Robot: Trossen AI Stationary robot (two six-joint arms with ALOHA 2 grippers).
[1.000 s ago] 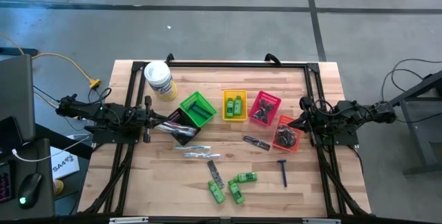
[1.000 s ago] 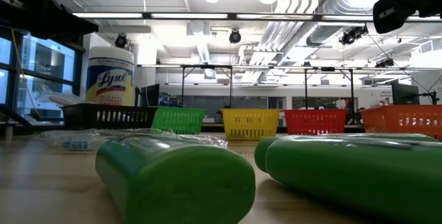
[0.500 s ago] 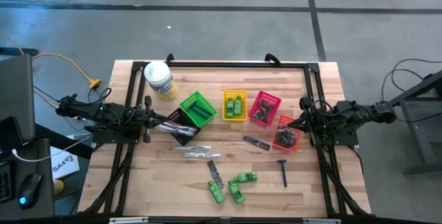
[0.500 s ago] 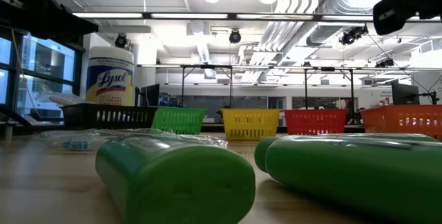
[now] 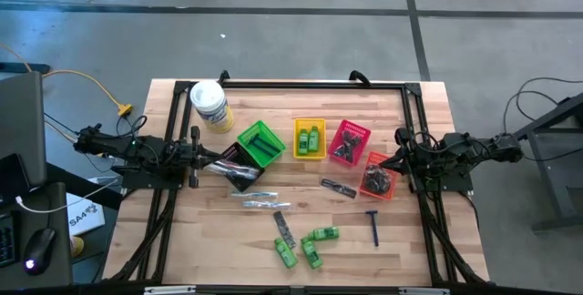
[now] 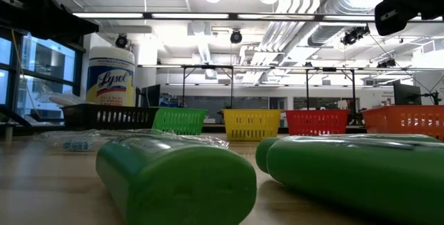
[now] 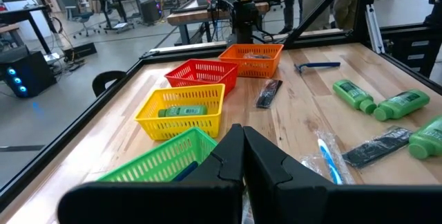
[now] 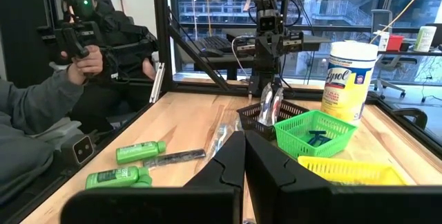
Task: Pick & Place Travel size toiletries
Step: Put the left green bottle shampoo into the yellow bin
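High view gives you the whole wooden bench point(image 5: 228, 240) with a black frame around it and both arms parked at its sides. The left end effector point(image 5: 219, 159) sits over the black basket point(image 5: 239, 166) and is closed on nothing; the right end effector point(image 5: 389, 161) is at the orange basket point(image 5: 377, 176), closed and empty too. Each wrist view shows you its own two dark fingers pressed together.

The white tub point(image 6: 110, 78) at the far left corner reads "Lysol" on its yellow label, legible in the low and right wrist views but not from above.

Five small baskets run across the middle. The green basket point(image 5: 260, 143) holds a blue-handled razor point(image 8: 318, 138), which only the right wrist view makes plain. The yellow basket point(image 5: 310, 138) holds two green mini bottles. The red basket point(image 5: 350, 142) and the orange basket hold dark items, possibly combs or packets; you cannot tell from here. The black basket holds a clear-wrapped item.

Loose toiletries lie on the near half of the bench: three green bottles point(image 5: 312, 252) clustered together, a dark comb point(image 5: 284, 229) beside them, clear-wrapped sticks point(image 5: 255, 195), another dark comb point(image 5: 338, 188) and a blue razor point(image 5: 373, 226).

Right wrist view alone shows you a seated person point(image 8: 41, 134) beyond the bench, holding a dark device.
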